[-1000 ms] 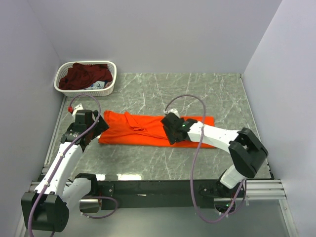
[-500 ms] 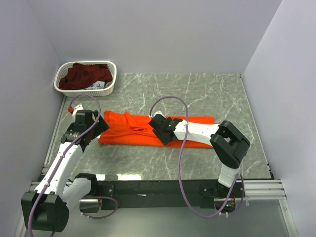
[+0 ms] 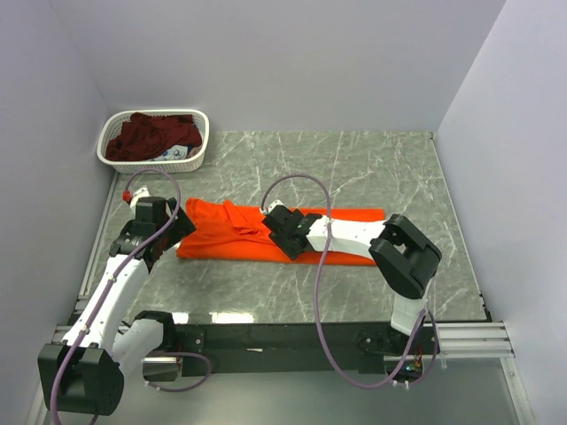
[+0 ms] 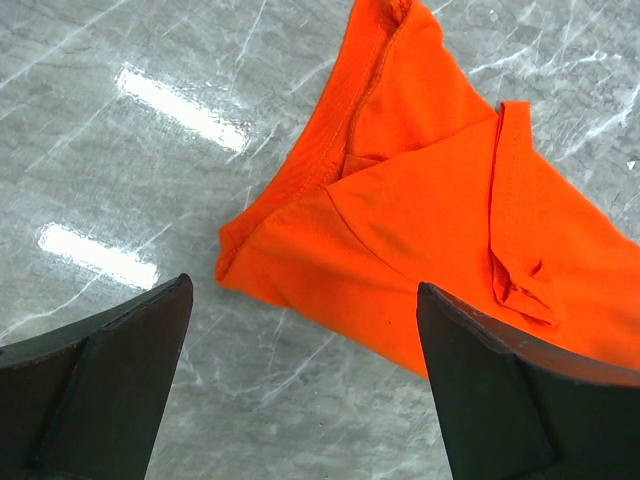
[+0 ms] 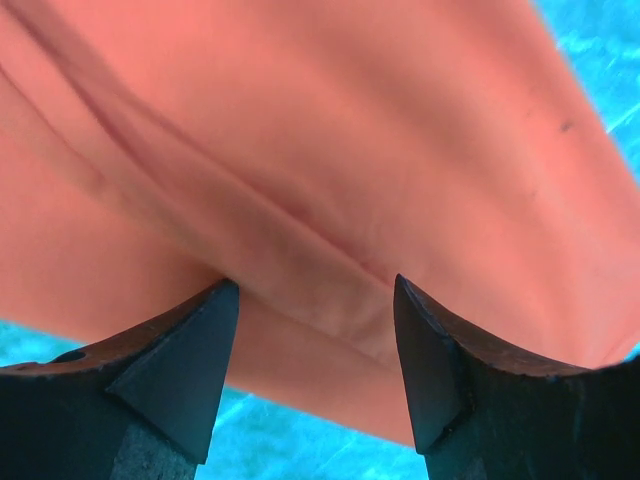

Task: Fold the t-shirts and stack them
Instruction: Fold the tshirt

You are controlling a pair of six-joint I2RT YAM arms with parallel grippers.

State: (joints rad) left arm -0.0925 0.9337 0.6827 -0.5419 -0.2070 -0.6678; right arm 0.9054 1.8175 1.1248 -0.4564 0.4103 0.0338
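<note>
The orange t-shirt [image 3: 244, 235] lies folded into a long strip across the middle of the table. It shows in the left wrist view [image 4: 440, 250] and fills the right wrist view [image 5: 300, 150]. My left gripper [image 3: 174, 232] is open and empty just off the shirt's left end. My right gripper [image 3: 285, 232] is open and low over the middle of the shirt, a cloth fold between its fingers [image 5: 190, 370]. The maroon t-shirt [image 3: 151, 135] lies crumpled in the basket.
The white lattice basket [image 3: 197, 156] stands at the back left corner by the wall. Grey marble table [image 3: 372, 168] with walls on three sides. The right arm stretches across the shirt's right half.
My right gripper has slid leftward along the orange shirt, from right of centre to its middle. The left arm has not moved.
</note>
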